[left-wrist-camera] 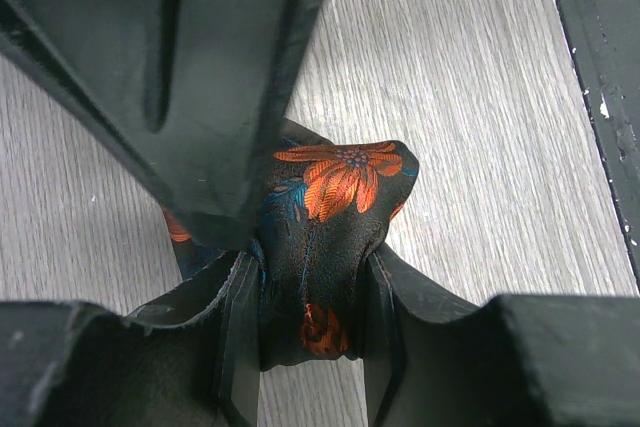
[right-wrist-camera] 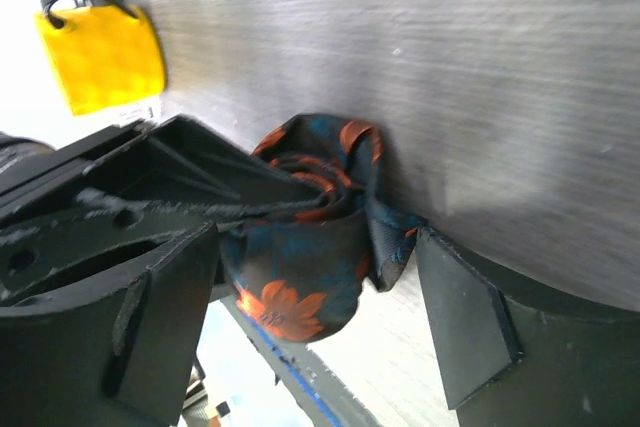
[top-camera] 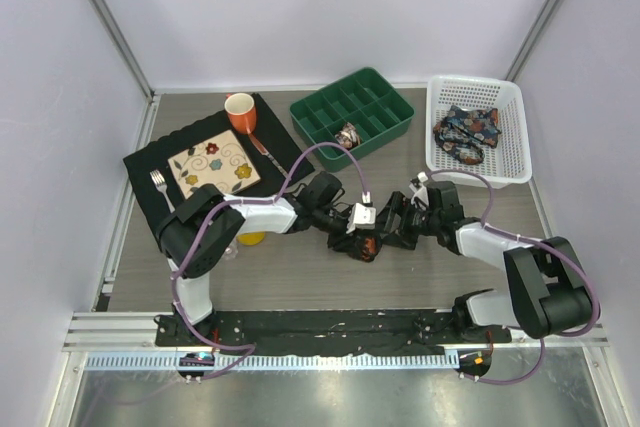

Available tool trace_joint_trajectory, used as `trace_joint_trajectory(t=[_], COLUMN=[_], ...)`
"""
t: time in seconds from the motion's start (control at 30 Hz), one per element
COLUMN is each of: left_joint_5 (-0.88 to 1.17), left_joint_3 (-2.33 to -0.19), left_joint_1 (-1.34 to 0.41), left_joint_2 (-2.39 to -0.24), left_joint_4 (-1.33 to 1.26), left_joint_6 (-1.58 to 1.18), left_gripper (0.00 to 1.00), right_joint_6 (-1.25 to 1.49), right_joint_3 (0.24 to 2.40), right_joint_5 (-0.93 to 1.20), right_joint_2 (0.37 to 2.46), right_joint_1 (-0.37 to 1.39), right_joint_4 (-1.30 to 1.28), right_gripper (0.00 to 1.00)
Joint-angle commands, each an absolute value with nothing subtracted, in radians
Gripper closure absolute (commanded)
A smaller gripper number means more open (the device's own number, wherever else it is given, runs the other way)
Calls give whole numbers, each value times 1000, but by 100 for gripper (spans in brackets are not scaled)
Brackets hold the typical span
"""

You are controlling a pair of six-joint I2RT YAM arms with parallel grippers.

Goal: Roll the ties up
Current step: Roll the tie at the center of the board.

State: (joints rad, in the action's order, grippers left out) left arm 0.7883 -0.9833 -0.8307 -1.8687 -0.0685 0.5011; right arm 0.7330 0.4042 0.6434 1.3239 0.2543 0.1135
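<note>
The wooden table (top-camera: 300, 277) lay under both my arms, which met near its middle. At the far left was a black placemat (top-camera: 150, 162) bearing a square flowered plate (top-camera: 180, 162), an orange cup (top-camera: 240, 112) at its far corner and a fork (top-camera: 160, 187) beside the plate. At the far right stood a white basket (top-camera: 515, 137) with a patterned tie (top-camera: 467, 132) bundled inside. Between mat and basket sat a green divided tray (top-camera: 330, 107), and a small rolled tie (top-camera: 348, 134) filled one of its near compartments.

The tie I was working (left-wrist-camera: 330, 187), dark with orange flowers, was a loose coil just above the table, held by my left gripper. My left gripper (left-wrist-camera: 312, 332) was narrow, pinching the lower part of that coil from both sides. My right gripper (right-wrist-camera: 310, 317) stood wide and straddled the coil. One finger (right-wrist-camera: 150, 317) pressed against the fabric, the other sat just beside a fold. I could not tell whether it truly gripped.
</note>
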Motion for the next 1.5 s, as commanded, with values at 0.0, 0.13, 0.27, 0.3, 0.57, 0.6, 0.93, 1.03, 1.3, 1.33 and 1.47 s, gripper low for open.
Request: trace_joint_trajectory(t=[0.0, 0.13, 0.27, 0.3, 0.57, 0.6, 0.93, 1.03, 1.3, 1.33, 1.47], left_joint_5=[673, 670, 669, 669, 661, 661, 638, 612, 583, 586, 600], left_joint_3=[-954, -962, -965, -966, -969, -968, -931, -904, -893, -896, -905], left_joint_1=[-816, -815, -816, -816, -811, -811, -807, -807, -834, -844, -870], left_joint_2=[-1939, -1947, -1953, -1953, -1956, -1956, -1875, -1832, -1828, -1841, -1876], left_joint_4=[63, 63, 66, 66, 60, 60, -58, -121, -156, -155, -150], left_joint_6=[514, 509, 506, 503, 491, 486, 420, 414, 442, 442, 425], left_gripper=[82, 82, 82, 82, 82, 81, 26, 0, 0, 0, 0], right_joint_6=[778, 795, 799, 796, 769, 756, 692, 687, 683, 683, 684], right_joint_3=[387, 373, 368, 367, 374, 379, 406, 405, 414, 416, 426], right_joint_5=[698, 722, 732, 729, 726, 710, 663, 660, 658, 658, 649], right_joint_2=[1287, 1302, 1327, 1334, 1385, 1387, 1382, 1365, 1336, 1332, 1302], right_joint_1=[262, 262, 268, 271, 288, 288, 296, 304, 331, 336, 336], right_joint_4=[167, 205, 229, 230, 241, 223, 110, 106, 104, 103, 83], right_gripper=[14, 14, 19, 20, 73, 80, 99, 99, 99, 99, 99])
